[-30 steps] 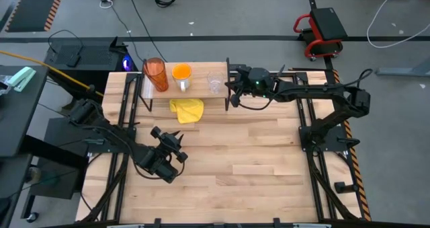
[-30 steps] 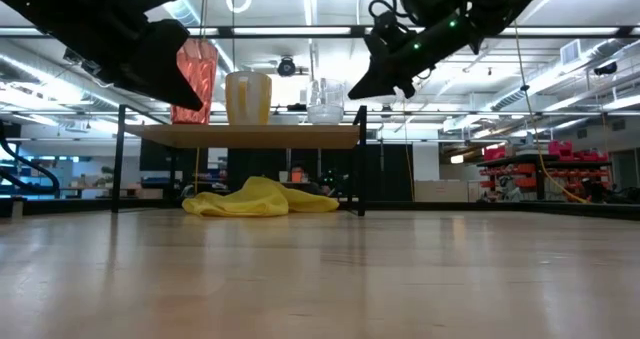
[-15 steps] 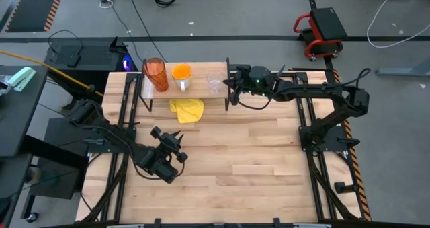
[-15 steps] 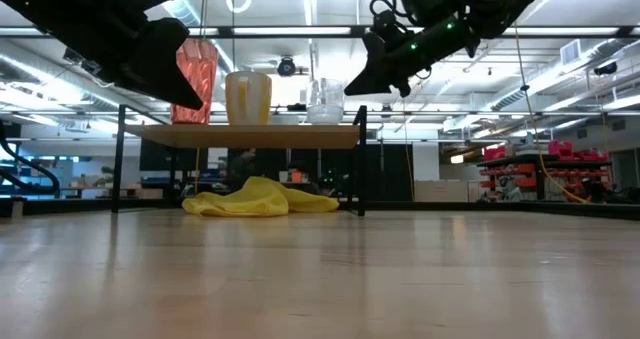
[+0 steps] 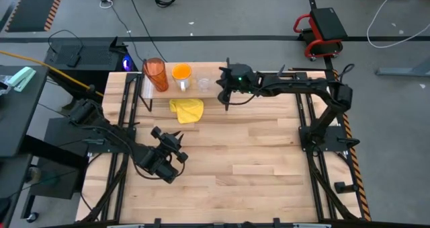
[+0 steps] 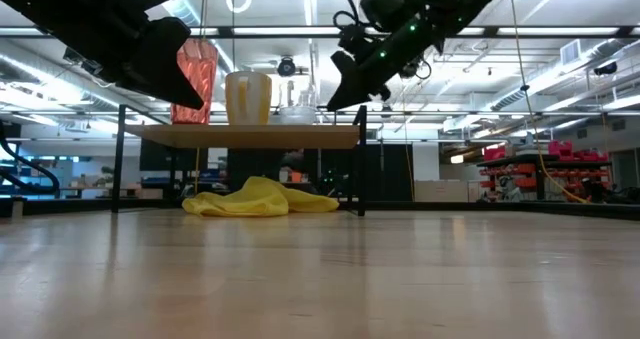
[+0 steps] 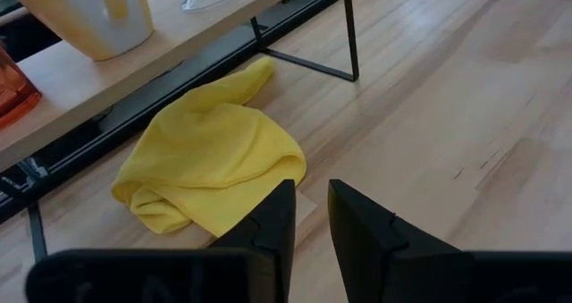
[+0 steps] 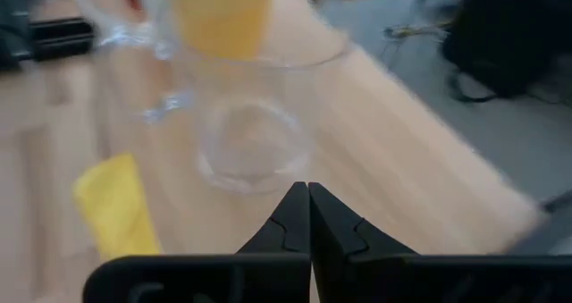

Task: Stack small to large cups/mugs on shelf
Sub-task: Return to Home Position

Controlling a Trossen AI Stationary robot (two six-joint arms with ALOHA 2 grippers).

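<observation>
Fingers (image 8: pixel 288 218) of our right gripper (image 8: pixel 308 192) are pressed together tip to tip, with nothing pinched between them. They point at the small clear cup (image 8: pixel 255 147), which stands just ahead of them on the shelf (image 6: pixel 240 136). We cannot tell whether the tips touch the cup's wall. In the high view this gripper hangs at the shelf's right end, upper middle of the frame.

Our left gripper (image 7: pixel 308 196) waits over the counter (image 5: pixel 255 161) in the lower left of the high view, well apart from the shelf. Its fingers stand a narrow gap apart and hold nothing.

All three vessels are on the shelf, upright and in a row. In the high view the tall orange-red tumbler (image 5: pixel 156 73) is leftmost, the orange mug (image 5: pixel 181 73) comes next, and the clear cup is rightmost, just beside the mug. They run from large to small, side by side, with none set inside another. A yellow cloth (image 5: pixel 187 110) lies on the counter, partly under the shelf's front edge.

We judge the placing finished, since nothing of the task is left on the counter and the size order reads cleanly. If nesting were wanted, that is not done. What we see left is small: the right arm has to draw away from the shelf end without knocking the light clear cup, then park as the left arm is parked.
</observation>
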